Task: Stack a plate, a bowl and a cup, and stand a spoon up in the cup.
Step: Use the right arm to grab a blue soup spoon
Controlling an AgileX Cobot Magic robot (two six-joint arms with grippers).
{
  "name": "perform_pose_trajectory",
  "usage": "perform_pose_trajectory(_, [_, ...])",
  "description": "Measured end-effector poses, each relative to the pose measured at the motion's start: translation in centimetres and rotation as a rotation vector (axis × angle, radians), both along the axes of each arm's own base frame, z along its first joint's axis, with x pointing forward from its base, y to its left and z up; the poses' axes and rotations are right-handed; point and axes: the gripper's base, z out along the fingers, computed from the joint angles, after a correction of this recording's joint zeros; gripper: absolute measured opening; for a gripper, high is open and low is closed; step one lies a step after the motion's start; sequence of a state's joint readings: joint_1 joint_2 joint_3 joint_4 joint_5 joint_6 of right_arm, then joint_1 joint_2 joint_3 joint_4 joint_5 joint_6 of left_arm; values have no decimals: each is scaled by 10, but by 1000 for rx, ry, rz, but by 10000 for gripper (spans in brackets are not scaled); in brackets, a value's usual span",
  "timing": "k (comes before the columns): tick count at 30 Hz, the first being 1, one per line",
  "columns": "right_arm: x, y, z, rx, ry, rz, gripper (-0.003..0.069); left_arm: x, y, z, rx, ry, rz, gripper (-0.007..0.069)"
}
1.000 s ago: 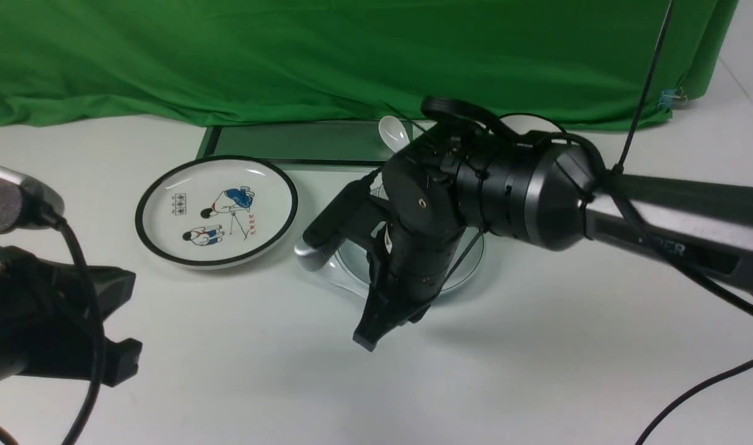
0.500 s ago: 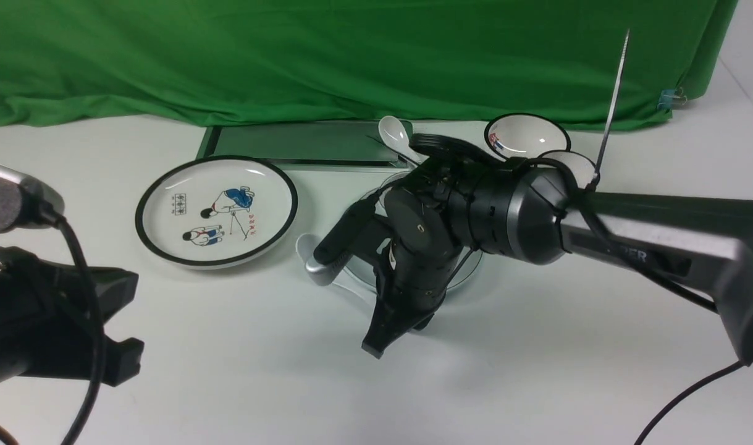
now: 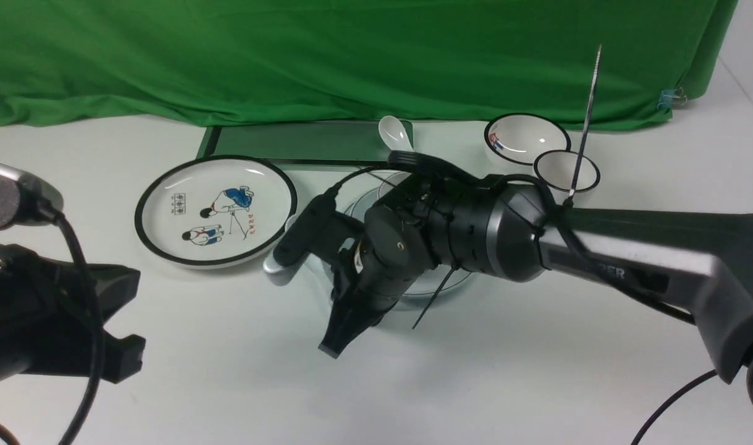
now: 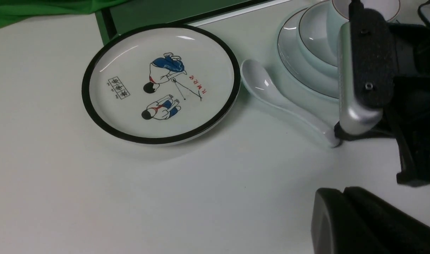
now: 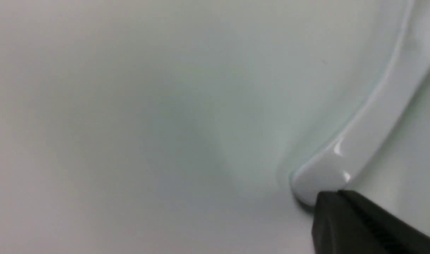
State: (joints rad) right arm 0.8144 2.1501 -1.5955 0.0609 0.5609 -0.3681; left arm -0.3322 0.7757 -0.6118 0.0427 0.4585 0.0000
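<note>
Jaws closed on nothing, the right gripper (image 4: 416,178) sits just beside the spoon's (image 4: 282,102) handle end at the frame's right; it should reopen, straddle, then pinch.

Right arm (image 3: 629,259) stretches leftward, right gripper (image 3: 335,344) closed and pointing down; left gripper (image 4: 341,206) closed, held high.

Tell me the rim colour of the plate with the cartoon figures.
Black: a thick band around the white cartoon plate, clearest in the left wrist view.

Spoon (image 4: 282,104) lies between figured plate (image 4: 200,113) and the plate (image 4: 289,60) (bowl (image 4: 315,38), cup (image 4: 333,17) atop).
</note>
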Motion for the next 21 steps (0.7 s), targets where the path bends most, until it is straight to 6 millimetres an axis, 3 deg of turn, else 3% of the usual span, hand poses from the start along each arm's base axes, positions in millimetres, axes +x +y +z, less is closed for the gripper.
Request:
perform_pose_trajectory(5, [-15, 16, 4, -11, 10, 89, 12, 0, 0, 0, -1, -1, 0, -29])
perform_pose_trajectory(10, [-12, 16, 26, -83, 66, 118, 12, 0, 0, 0, -3, 0, 0, -29])
perform_pose_trajectory(13, [-8, 14, 49, -181, 87, 247, 20, 0, 0, 0, -4, -3, 0, -29])
perform_pose_trajectory(15, [-3, 15, 53, -200, 59, 321, 71, 0, 0, 1, -6, -7, 0, -29])
perform_pose_trajectory(17, [1, 18, 50, -212, 25, 393, 178, 0, 0, 1, -6, -8, 0, -29])
perform_pose_trajectory(18, [1, 18, 49, -216, 24, 400, 178, 0, 0, 1, -6, -8, 0, -29])
perform_pose_trajectory(19, [4, 21, 42, -225, -1, 455, 281, 0, 0, 1, -5, -8, 0, -29])
perform_pose_trajectory(21, [7, 25, 31, -236, -42, 536, 382, 0, 0, 1, 8, -9, -1, -29])
